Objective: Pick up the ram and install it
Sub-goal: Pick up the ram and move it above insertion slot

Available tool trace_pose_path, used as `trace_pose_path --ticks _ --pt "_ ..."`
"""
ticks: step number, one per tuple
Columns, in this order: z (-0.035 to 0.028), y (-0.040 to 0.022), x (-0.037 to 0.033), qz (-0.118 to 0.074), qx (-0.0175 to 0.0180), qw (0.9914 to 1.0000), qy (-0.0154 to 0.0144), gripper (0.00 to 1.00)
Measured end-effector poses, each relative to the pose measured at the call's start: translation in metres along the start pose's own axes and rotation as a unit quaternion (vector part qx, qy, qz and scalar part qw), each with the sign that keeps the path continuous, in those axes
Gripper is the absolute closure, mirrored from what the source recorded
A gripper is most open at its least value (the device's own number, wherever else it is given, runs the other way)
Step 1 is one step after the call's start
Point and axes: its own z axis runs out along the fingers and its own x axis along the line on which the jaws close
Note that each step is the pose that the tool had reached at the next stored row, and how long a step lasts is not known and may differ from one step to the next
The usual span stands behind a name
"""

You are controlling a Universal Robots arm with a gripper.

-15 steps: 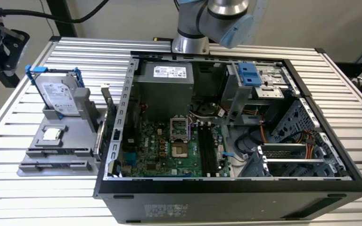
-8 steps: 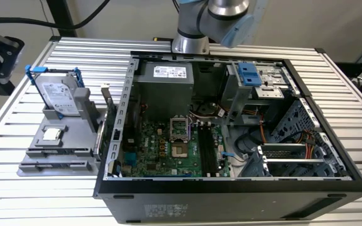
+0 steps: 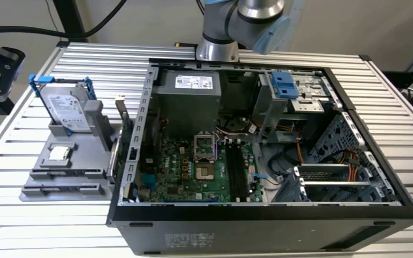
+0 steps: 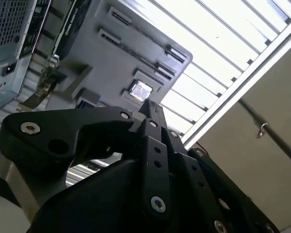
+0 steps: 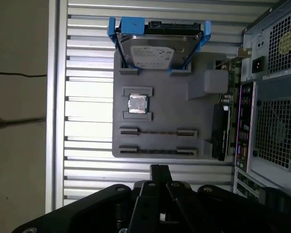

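Observation:
The ram (image 5: 157, 152) is a thin dark stick lying in a long groove of the grey holder (image 5: 203, 141) on the table beside the open computer case (image 3: 264, 215). A second groove (image 5: 157, 132) beside it holds a similar thin dark strip. My gripper (image 5: 158, 171) hangs above the table just off the holder's edge nearest those grooves. Its black fingers are together with nothing between them, and they look the same in the second wrist view, gripper (image 4: 152, 109). The motherboard's long black slots (image 3: 236, 172) lie inside the case.
The holder also carries a silver hard drive in a blue bracket (image 5: 157, 46), a small square chip (image 5: 137, 104) and an upright card (image 5: 222, 131) next to the case wall. The slatted metal table (image 3: 393, 107) ends close to the holder at the exterior view's left.

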Motion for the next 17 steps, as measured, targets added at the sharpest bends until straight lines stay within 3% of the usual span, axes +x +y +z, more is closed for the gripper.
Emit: trace_pose_path --ticks 13,17 --pt "0.0 -0.0002 0.0 0.0 -0.0001 1.0 -0.0001 1.0" --pt "0.0002 0.0006 -0.0001 -0.02 0.0022 0.99981 0.0008 1.0"
